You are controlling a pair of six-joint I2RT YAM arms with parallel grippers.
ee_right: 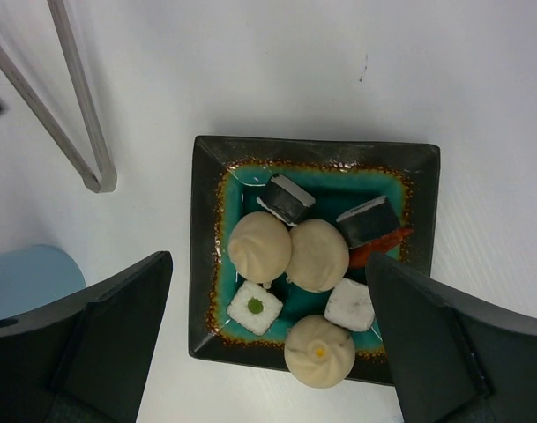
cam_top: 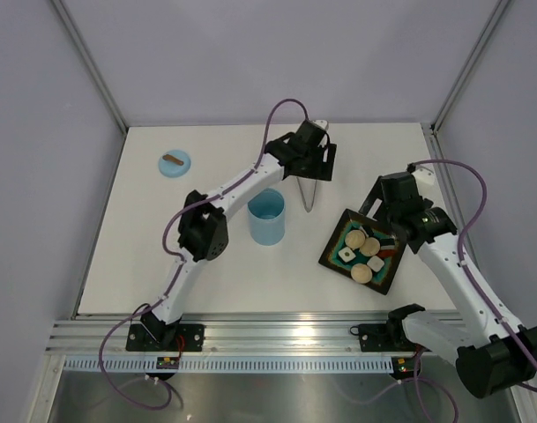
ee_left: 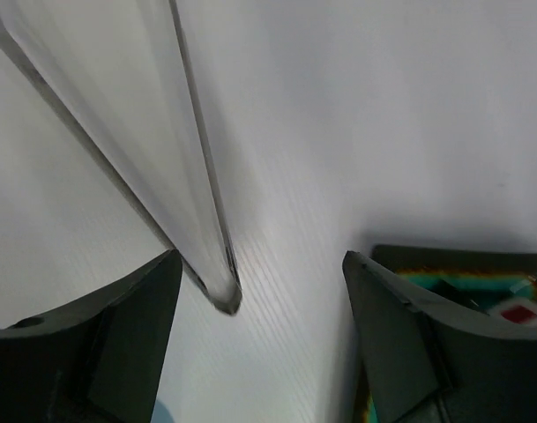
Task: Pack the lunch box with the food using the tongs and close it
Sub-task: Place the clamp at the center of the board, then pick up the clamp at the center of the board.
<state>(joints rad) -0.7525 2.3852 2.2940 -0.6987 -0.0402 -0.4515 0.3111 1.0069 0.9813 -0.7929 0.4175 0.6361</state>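
A light blue lunch box (cam_top: 266, 216) stands upright and open-topped on the white tabletop (cam_top: 206, 273). It sits below the left claw (cam_top: 310, 167) in the overhead view, on the side toward the arm bases and slightly to that claw's left. It is off to the left of the right claw (cam_top: 383, 225), and the right wrist camera catches its rim beside that claw's left finger.

The food (cam_top: 363, 251) lies on a dark square plate (cam_top: 332, 238) with a teal centre, directly under the right claw. It consists of three round beige buns, two white cubes, two dark pieces with white tops, and a red piece. None of it is in the lunch box.

The silver tongs (cam_top: 309, 192) lie on the tabletop beneath the left claw. Their joined tip points toward the arm bases, and it lies between the lunch box and the plate.

In the left wrist view, the left claw's jaws stand apart with the narrow end of the tongs (ee_left: 162, 159) between them, close to the left finger. No pinch on the tongs is visible. The right claw is wide open over the plate, holding nothing, its fingers either side of the food.

A small flat blue disc (cam_top: 174, 163) with a brown tab lies far to the left of the left claw.
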